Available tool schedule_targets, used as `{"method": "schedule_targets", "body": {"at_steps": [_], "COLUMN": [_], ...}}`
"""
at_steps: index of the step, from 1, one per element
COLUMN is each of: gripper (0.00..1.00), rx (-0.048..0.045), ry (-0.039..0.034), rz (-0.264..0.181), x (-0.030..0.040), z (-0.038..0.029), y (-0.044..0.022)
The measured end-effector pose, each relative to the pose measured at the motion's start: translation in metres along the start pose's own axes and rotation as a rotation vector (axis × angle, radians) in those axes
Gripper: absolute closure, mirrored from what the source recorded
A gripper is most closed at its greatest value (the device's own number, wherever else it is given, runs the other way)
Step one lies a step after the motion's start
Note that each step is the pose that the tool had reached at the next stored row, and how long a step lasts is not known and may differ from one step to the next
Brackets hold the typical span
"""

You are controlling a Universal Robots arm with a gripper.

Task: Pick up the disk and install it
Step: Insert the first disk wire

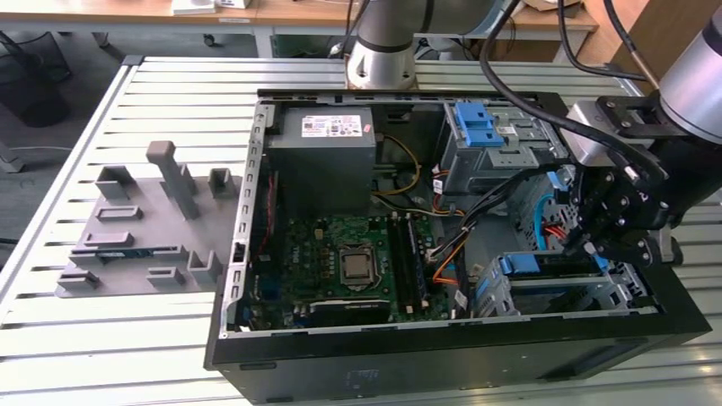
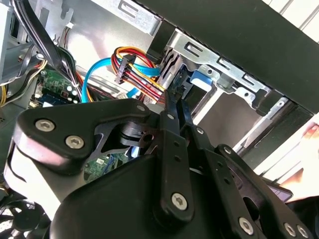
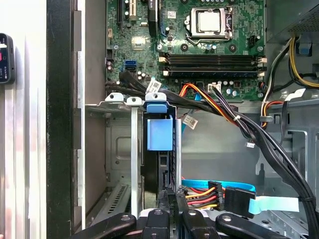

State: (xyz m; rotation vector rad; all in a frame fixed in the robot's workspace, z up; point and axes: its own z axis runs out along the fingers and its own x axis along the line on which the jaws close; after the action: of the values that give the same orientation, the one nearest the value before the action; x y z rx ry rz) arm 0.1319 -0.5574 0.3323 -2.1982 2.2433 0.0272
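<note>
Slatted table (image 1: 135,330) bearing computer case (image 1: 451,359), grey fixture (image 1: 147,228)

1 open PC case (image 1: 451,355) on 1 slatted bench (image 1: 113,355). Inside: 1 motherboard (image 1: 338,262) w/ 1 CPU socket (image 1: 357,264), 1 grey power-supply box (image 1: 321,161), 2 drive cages w/ blue plastic parts – upper (image 1: 496,144), lower (image 1: 564,283). 1 disk (image 3: 159,134) w/ blue rail, standing in the lower cage. 1 grey fixture tray (image 1: 141,224) beside the case. 1 gripper (image 1: 598,241).
</note>
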Motion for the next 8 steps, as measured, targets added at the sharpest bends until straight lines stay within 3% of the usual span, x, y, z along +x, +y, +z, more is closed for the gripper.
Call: {"method": "schedule_targets", "body": {"at_steps": [8], "gripper": [0.84], "rx": [-0.0004], "ry": [-0.0014], "rz": [0.0], "x": [0.0], "z": [-0.0014], "y": [0.0001]}}
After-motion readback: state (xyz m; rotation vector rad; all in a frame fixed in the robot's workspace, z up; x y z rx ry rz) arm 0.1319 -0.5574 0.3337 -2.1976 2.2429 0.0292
